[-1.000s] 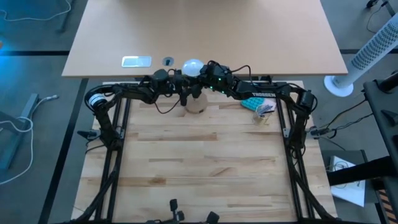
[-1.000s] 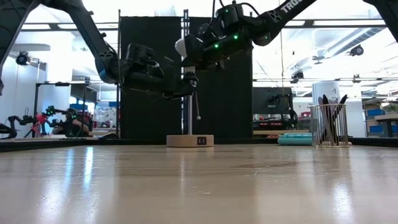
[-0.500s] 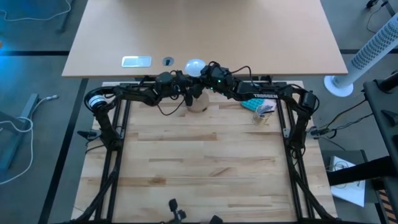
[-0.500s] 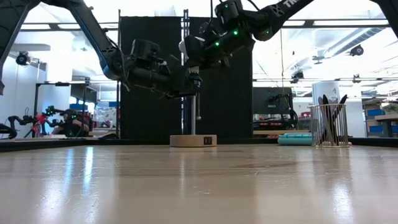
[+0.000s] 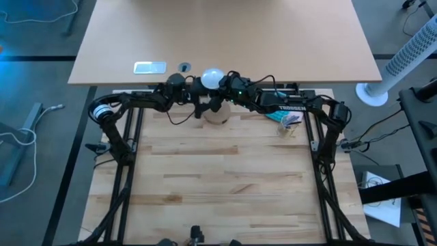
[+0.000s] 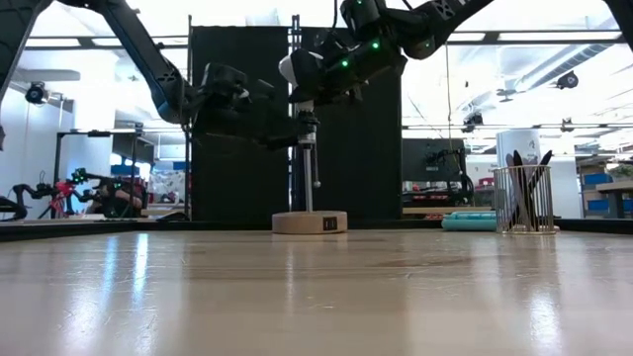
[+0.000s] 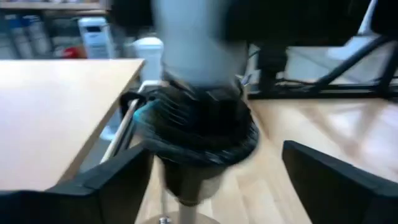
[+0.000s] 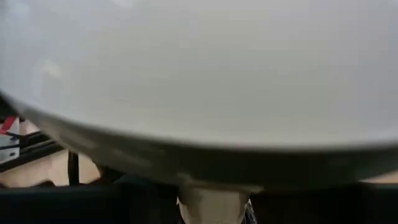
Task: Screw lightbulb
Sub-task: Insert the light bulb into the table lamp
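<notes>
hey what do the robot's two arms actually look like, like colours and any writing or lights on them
Both arms are black and jointed, built of slim tube links. The right arm carries white "TROSSEN" lettering on its forearm and small green lights near the wrist. The left arm has a white ring at its elbow joint and a thin dark cable looping under it. The left hand has two broad, flat black fingers.

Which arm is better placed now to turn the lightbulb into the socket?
The right. Its gripper holds the lightbulb directly above the black socket, while the left gripper only brackets the socket.
</notes>
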